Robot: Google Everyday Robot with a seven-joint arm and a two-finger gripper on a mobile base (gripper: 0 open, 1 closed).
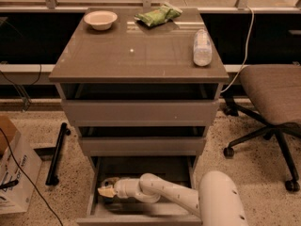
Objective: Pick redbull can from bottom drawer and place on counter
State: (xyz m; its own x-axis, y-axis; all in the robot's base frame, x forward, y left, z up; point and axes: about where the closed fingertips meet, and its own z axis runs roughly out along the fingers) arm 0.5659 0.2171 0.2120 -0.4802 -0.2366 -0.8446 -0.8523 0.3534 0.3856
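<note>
The bottom drawer [141,213] is pulled out under the two drawers above it. My gripper [105,191] reaches into its left side from the right, low over the drawer floor. A small dark shape [110,181] lies just behind the gripper's tip. It may be the redbull can, but I cannot tell whether the gripper touches or holds it. The counter [141,55] is the glossy grey-brown top of the cabinet, above.
On the counter are a white bowl [100,19] at the back left, a green bag [158,15] at the back middle and a clear plastic bottle [202,47] lying at the right. An office chair [273,95] stands to the right. A cardboard box [14,173] and a black bar [56,152] lie on the floor to the left.
</note>
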